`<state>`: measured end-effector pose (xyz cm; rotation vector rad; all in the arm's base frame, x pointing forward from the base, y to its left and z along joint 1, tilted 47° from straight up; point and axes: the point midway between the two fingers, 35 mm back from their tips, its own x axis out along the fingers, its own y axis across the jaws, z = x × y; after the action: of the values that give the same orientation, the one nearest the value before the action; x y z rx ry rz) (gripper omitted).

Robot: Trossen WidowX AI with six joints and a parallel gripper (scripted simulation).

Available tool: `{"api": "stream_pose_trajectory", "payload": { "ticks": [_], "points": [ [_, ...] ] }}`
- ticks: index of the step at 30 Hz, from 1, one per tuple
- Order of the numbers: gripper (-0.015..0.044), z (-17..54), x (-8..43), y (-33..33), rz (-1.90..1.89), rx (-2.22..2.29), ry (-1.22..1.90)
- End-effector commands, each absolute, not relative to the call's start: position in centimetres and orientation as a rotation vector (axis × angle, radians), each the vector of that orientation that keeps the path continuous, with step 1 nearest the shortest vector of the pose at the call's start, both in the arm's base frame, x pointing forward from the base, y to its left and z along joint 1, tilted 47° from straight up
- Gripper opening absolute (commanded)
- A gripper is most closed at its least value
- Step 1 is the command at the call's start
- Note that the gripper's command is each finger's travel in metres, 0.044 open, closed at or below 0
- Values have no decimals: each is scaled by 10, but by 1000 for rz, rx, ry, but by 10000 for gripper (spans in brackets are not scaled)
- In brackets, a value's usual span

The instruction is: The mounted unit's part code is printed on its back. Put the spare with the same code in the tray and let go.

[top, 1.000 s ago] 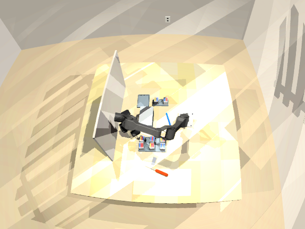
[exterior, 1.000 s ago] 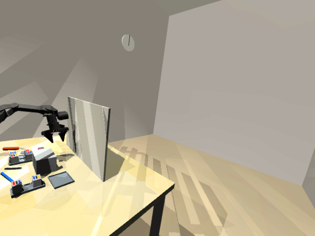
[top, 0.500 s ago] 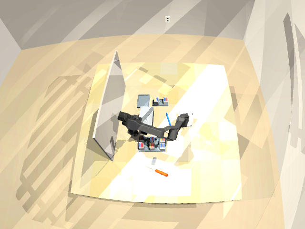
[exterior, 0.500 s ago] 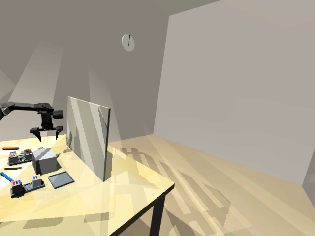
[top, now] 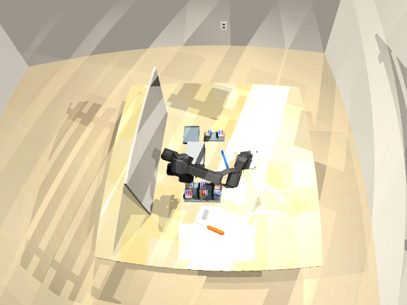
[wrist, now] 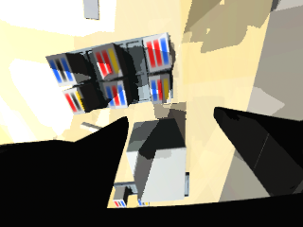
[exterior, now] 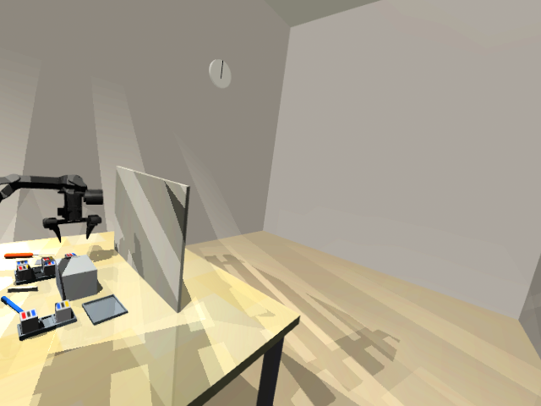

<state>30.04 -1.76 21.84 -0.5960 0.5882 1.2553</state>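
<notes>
Claw [top: 178, 173] [exterior: 73, 239] [wrist: 169, 115] hangs over the worktop [top: 282, 229] [exterior: 244, 305] [wrist: 204, 165], tips pointing down, its two fingers wide apart with nothing between them. It is higher than the grey block [top: 195, 150] [exterior: 79, 279] [wrist: 163, 170], the landmark for everything else. The arm [top: 203, 173] [exterior: 43, 182] reaches across to it from the side of the block away from the upright panel [top: 144, 138] [exterior: 148, 236] [wrist: 284, 61].

Near the block, on the side opposite the tray, stands the larger rack [top: 210, 201] [exterior: 36, 278] [wrist: 137, 57]. It carries six striped spares [top: 187, 193] [exterior: 22, 271] [wrist: 157, 52] in two rows. The shallow tray [top: 191, 134] [exterior: 105, 309] [wrist: 187, 184] lies just past the block's other end, with no spare in it. Beside the tray, diagonally off the block, the smaller rack [top: 215, 136] [exterior: 48, 323] [wrist: 125, 184] holds two more spares. Which spare matches the block's back cannot be told; that face is out of sight.

On the side of the block away from the panel lies a blue pen [top: 224, 159] [exterior: 10, 304]. Beyond the larger rack, well apart from the block, an orange-handled screwdriver [top: 215, 230] [exterior: 19, 255] rests near a small grey plate [top: 205, 214] [wrist: 91, 8].
</notes>
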Motion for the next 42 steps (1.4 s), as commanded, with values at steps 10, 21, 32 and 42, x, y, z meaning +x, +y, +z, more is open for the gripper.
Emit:
{"api": "stream_pose_trajectory", "payload": {
  "ticks": [10,21,32,42],
  "points": [
    [300,196,305,15,1274,-588,578],
    [300,189,307,21,1273,-589,579],
    [300,177,312,33,1273,-591,580],
    [300,166,316,44,1273,-591,580]
  ]
}}
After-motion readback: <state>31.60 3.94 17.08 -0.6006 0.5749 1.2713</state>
